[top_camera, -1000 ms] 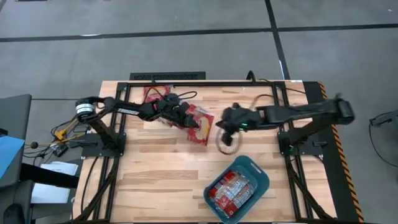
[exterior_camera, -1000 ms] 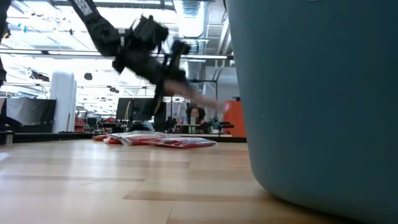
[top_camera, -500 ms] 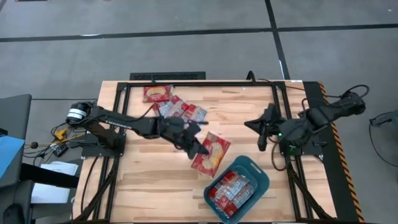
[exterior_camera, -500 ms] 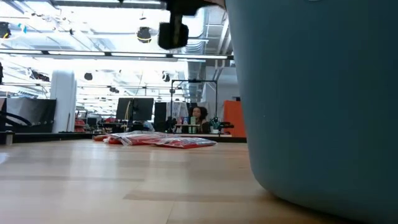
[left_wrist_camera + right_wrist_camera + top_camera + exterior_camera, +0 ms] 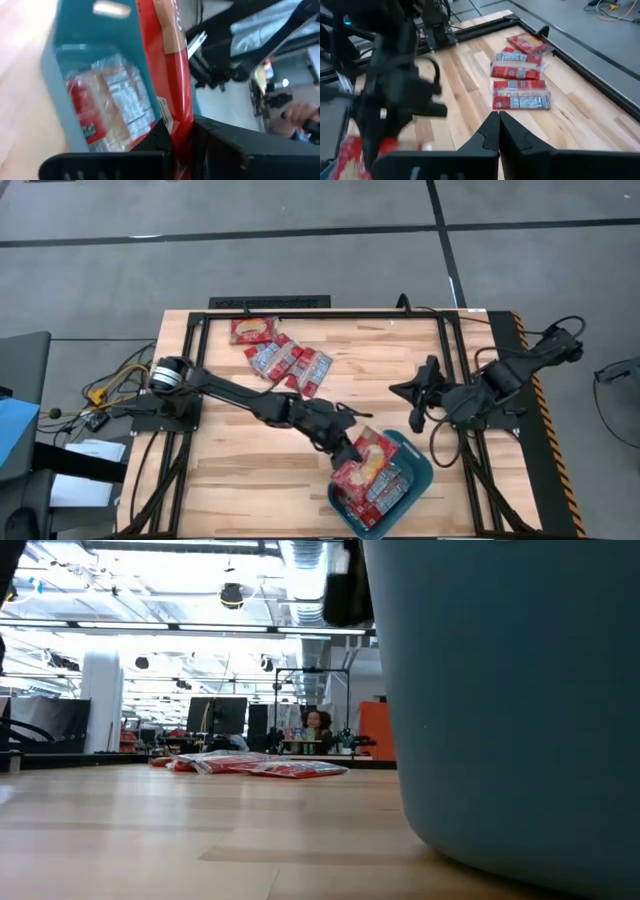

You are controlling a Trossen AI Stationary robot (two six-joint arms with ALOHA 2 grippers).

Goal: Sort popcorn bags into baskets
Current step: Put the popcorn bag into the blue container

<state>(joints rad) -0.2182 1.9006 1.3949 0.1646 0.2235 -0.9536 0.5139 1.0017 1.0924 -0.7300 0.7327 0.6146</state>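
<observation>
My left gripper (image 5: 352, 452) pinches a red popcorn bag (image 5: 368, 457) over the far-left rim of the teal tub (image 5: 421, 458), which already has packets inside. My right gripper (image 5: 412, 392), fingers pressed together and empty, waits at the table's right. Four bags (image 5: 281, 352) lie at the far edge.

We see one red popcorn bag (image 5: 366, 457) with a cream label held over the far-left side of the teal-blue basket (image 5: 421, 463), pinched at its edge between the fingers of the left gripper (image 5: 350, 453). Inside the basket lie more red packets (image 5: 384, 488), flat and side by side. Four other bags (image 5: 279, 352) lie flat on the table's far side, close together, well apart from the basket.
</observation>
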